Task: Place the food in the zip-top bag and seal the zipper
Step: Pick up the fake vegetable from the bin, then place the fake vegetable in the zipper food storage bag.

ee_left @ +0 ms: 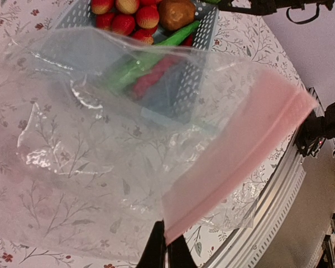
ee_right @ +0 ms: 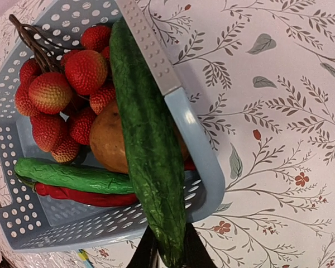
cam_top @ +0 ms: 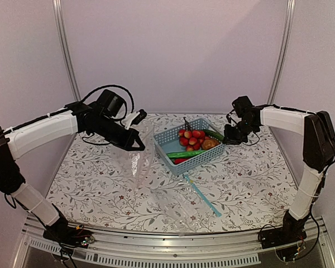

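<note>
My left gripper is shut on the pale pink zipper strip of the clear zip-top bag, which hangs lifted left of the basket. My right gripper is shut on the end of a dark green vegetable that lies across the rim of the blue basket. In the basket lie the red-yellow fruit bunch, the brown potato-like lump, a lighter green vegetable and the red chili.
The blue perforated basket stands mid-table. A second clear bag with a teal-blue strip lies flat in front of it, near the table's front edge. Metal posts stand at the back corners.
</note>
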Controlling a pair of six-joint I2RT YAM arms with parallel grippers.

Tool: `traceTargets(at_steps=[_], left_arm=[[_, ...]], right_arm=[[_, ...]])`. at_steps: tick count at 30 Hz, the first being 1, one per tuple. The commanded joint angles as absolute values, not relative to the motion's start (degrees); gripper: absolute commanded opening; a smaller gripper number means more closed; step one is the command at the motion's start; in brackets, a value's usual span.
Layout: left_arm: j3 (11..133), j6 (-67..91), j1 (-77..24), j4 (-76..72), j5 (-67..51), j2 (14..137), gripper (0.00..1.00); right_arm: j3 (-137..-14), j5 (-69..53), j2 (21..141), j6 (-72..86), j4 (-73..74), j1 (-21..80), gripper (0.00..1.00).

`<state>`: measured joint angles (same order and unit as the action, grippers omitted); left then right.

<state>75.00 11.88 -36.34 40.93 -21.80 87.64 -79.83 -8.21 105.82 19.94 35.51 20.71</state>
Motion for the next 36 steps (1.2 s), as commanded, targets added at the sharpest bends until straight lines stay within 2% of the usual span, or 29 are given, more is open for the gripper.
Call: traceTargets(at_steps=[1,8,16,24,30,36], left_arm=[[74.29,11.95,-35.53,39.97,-22.17,87.01,0.00],[74.27,11.88,-35.51,39.98,-22.18,87.20,0.00],[74.09,12.17,-35.04,39.62,-22.03,87.01,0.00],[73.34,13.00,-32.79,38.33,-21.61,86.71,0.00],[72.95,13.95,-31.17,37.58,-22.47,88.28,0.00],[72.83,14.06,-29.77,37.54,-21.68,88.59,0.00]], right_arm=[[-78.84,-8.60,103.94,20.30,34.31,20.73,0.07],[-78.35,-9.73,102.36,20.35,33.94,20.69,0.00],[-76.99,-9.91,96.93,19.82,34.53,20.70,0.00],[-74.28,-8.13,86.32,19.45,39.48,21.48,0.00],[-70.92,-7.72,77.46,20.43,41.65,26.63,0.00],[-69.15,-4.56,69.90,22.99,41.22,39.24,0.00]])
